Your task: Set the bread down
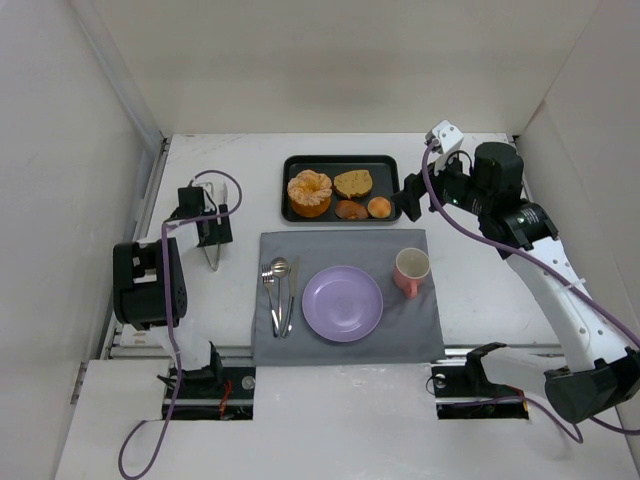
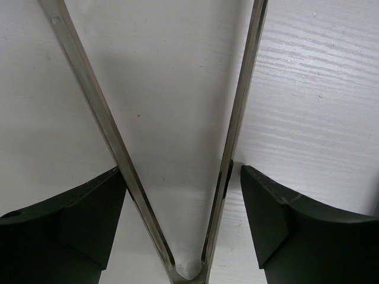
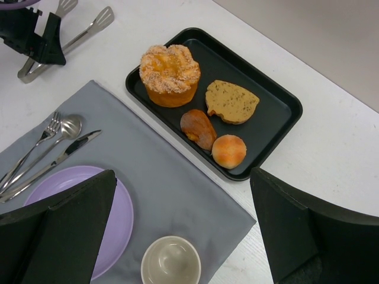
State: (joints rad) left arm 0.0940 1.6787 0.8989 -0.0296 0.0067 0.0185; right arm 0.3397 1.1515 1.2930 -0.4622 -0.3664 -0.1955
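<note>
The bread (image 1: pixel 309 192) is a round orange-golden pastry with a lobed, pale-glazed top. It sits at the left end of a black tray (image 1: pixel 340 162) and also shows in the right wrist view (image 3: pixel 170 74). The purple plate (image 1: pixel 342 303) lies empty on a grey placemat (image 1: pixel 410 320). My left gripper (image 1: pixel 212 237) is open low over the table, left of the tray. Its fingers straddle metal tongs (image 2: pixel 112 142) lying there, without squeezing them. My right gripper (image 1: pixel 410 197) is open and empty. It hangs in the air by the tray's right end, above the bare table.
The tray also holds a flat brown slice (image 1: pixel 353 183), a small brown pastry (image 1: pixel 351 209) and a small round bun (image 1: pixel 379 207). A pink cup (image 1: pixel 411 271) stands right of the plate. A fork, spoon and knife (image 1: pixel 279 295) lie left of it. White walls enclose the table.
</note>
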